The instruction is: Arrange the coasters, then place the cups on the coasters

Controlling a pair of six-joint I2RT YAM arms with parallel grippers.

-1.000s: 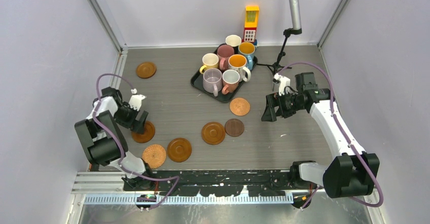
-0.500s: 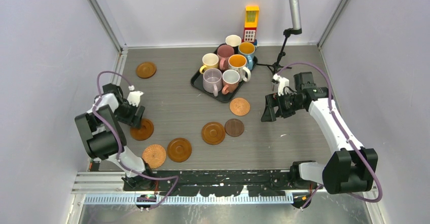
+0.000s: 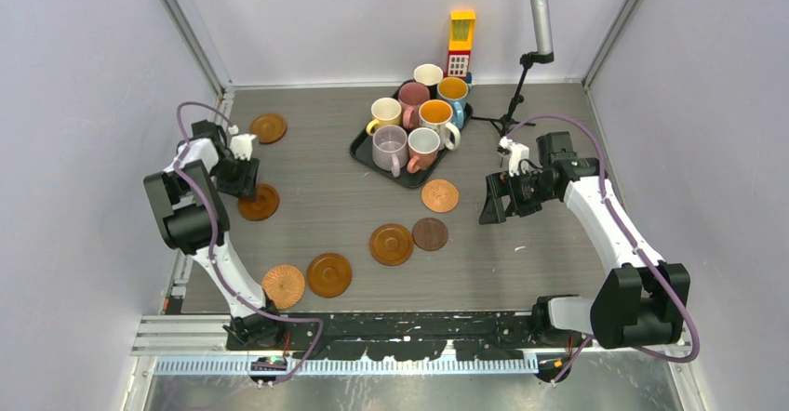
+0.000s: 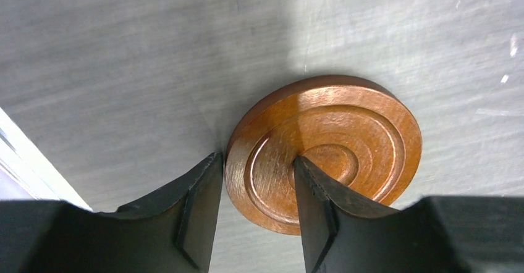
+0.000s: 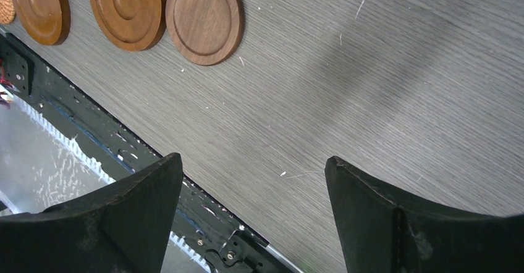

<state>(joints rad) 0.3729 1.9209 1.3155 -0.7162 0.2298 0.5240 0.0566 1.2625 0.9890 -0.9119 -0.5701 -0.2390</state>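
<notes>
Several brown and orange coasters lie on the grey table. One ringed orange coaster [image 4: 327, 146] [image 3: 258, 203] lies flat between my left gripper's [image 4: 256, 159] [image 3: 242, 177] fingers, which are closing on its edge, one finger outside the rim, the other over its centre. Another coaster [image 3: 268, 128] lies beyond it at the far left. More coasters [image 3: 329, 274] [image 3: 392, 244] [image 3: 440, 195] are spread across the front and middle. The cups [image 3: 389, 146] [image 3: 435, 113] stand grouped on a black tray [image 3: 358, 147]. My right gripper [image 3: 490, 208] [image 5: 250, 157] hangs open over bare table, right of the coasters [image 5: 203, 18].
A yellow-red toy block tower [image 3: 460, 43] stands behind the tray. A small black tripod with a grey pole [image 3: 521, 86] stands at the back right. The black front rail [image 3: 400, 327] [image 5: 204, 223] runs along the near edge. Walls close in left and right.
My left gripper is closing on the orange coaster and has moved it away from the front, toward the far left. The right arm has stayed in place.
</notes>
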